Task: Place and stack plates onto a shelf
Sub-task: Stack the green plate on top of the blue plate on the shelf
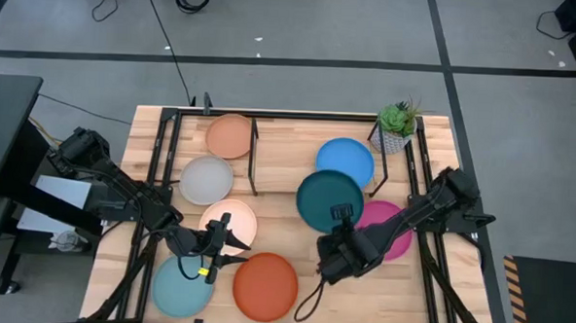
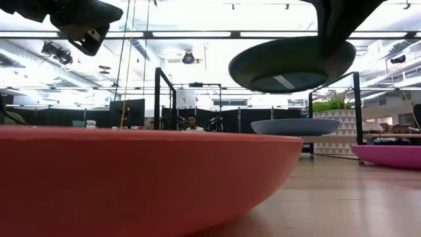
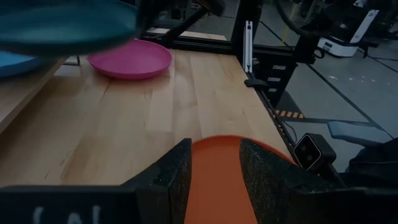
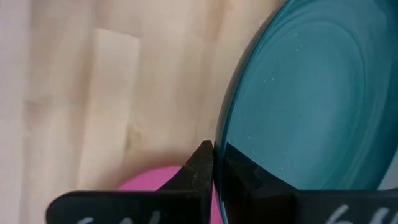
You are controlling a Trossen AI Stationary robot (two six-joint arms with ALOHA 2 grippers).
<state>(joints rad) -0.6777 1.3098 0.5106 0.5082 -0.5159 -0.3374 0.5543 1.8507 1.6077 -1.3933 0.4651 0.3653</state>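
My right gripper [image 1: 341,215] [image 4: 214,149] is shut on the dark teal plate [image 1: 330,197] [image 2: 293,64], which hangs clear above the table. The magenta plate [image 1: 392,232] [image 4: 152,180] lies under and beside it. The bright blue plate [image 1: 345,162] [image 2: 293,126] rests on the shelf's wood top [image 3: 25,87]. My left gripper [image 1: 218,238] [image 3: 214,146] hovers open above the table near the orange plate [image 1: 265,286] [image 3: 217,180] and touches nothing. My right gripper pinches the dark teal plate's rim [image 4: 219,140] between its two fingers, on the side toward the table's near edge. The fingers come slanting down from the near right. The plate is lifted clear and close to level, hollow side up.
Peach [image 1: 230,137], grey [image 1: 206,180], cream [image 1: 229,224] and light aqua [image 1: 180,285] plates lie on the table's left half. A potted plant [image 1: 397,127] stands at the far right. Black frame rails [image 1: 254,160] run along and across the table. A person shows in the room behind [image 2: 191,122].
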